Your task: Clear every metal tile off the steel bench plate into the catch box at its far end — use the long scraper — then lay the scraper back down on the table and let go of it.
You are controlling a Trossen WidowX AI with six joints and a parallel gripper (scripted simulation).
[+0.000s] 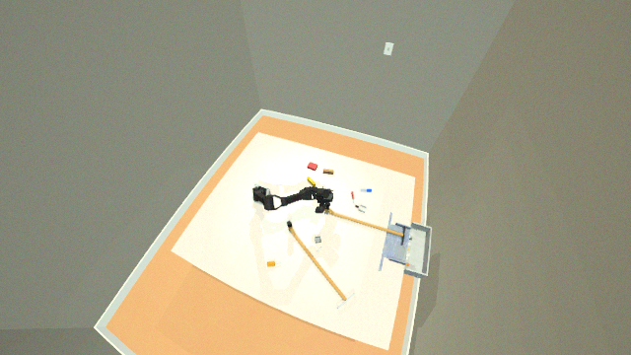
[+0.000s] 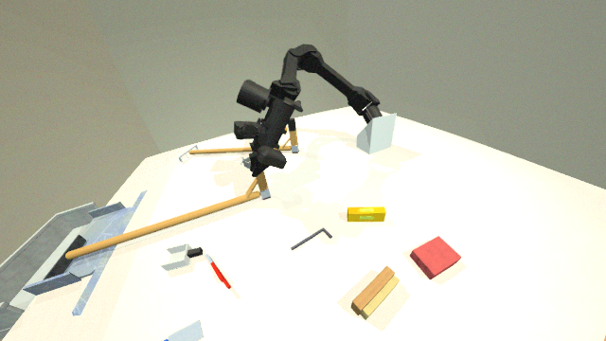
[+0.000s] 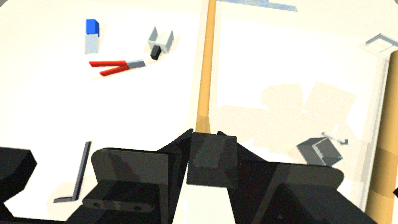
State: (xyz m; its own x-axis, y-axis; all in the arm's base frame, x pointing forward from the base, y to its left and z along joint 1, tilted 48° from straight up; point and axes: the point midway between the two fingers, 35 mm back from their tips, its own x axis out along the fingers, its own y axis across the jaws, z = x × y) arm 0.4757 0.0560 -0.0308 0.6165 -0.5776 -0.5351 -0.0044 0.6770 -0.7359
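My table (image 1: 232, 237) carries the steel bench plate (image 1: 391, 248) at one edge, with the catch box (image 1: 421, 248) just beyond it. The long scraper (image 2: 161, 224) runs from my claw (image 2: 261, 176) out across the plate, its dark blade end (image 2: 59, 265) at the box-side edge. My claw is pinching its upright grip post near the handle's near end. I judge it stiff and light but long, so holding it this far back means the far end will swing and lever against me; the post seems the right hold.

The wrist view shows the handle (image 3: 206, 75) running away from my fingers. All three views show a second long-handled tool (image 1: 317, 266) lying apart. I can pick out no tiles on the plate.
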